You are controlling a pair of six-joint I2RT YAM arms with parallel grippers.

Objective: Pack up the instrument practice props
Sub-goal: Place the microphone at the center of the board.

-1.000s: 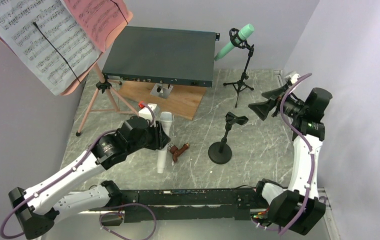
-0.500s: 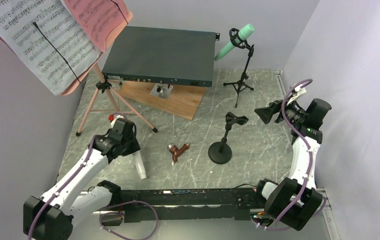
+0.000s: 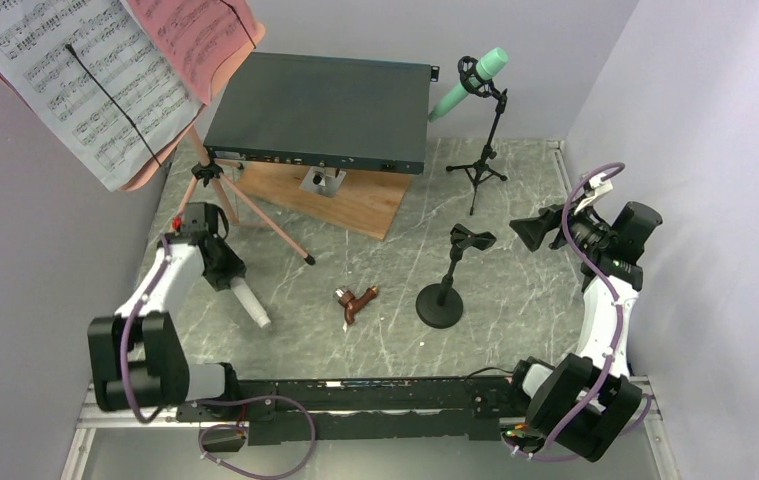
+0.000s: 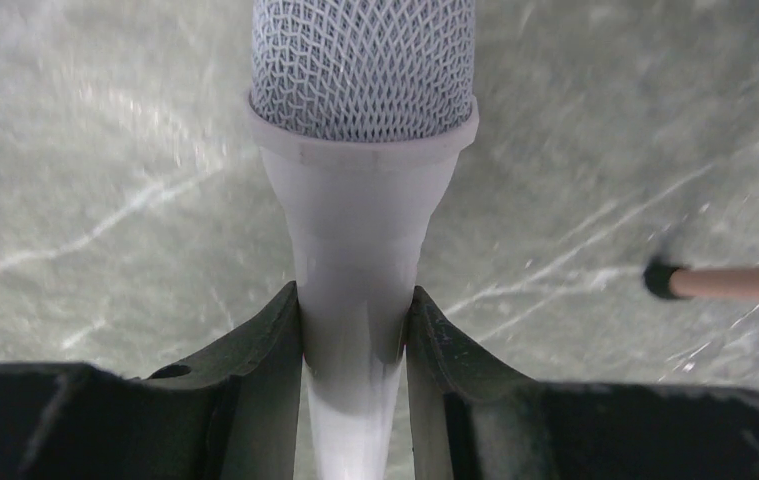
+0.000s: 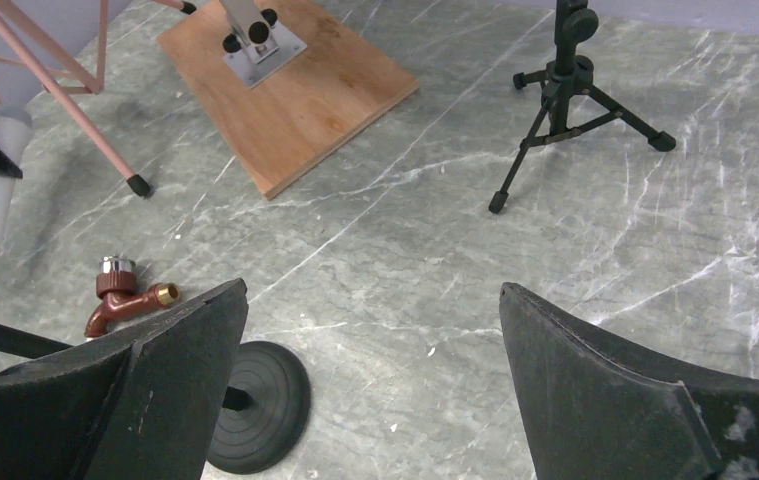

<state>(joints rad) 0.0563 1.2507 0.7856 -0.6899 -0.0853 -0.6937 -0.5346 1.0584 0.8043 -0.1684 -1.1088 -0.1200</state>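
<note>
White microphone (image 4: pixel 360 200) gripped at its handle by left claw (image 4: pixel 355 305), right claw (image 5: pixel 373 290) spread wide and empty

Left tool (image 3: pixel 227 277) swung white microphone (image 3: pixel 251 304) leftward, perhaps lower

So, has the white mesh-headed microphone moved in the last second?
Yes. The white microphone, held by the left gripper, went left, away from the small brown tap toward the pink tripod legs.

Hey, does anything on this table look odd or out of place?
A small brown tap-shaped fitting lies loose on the table, unlike the music gear around it. The round-base mic stand holds no microphone.
</note>
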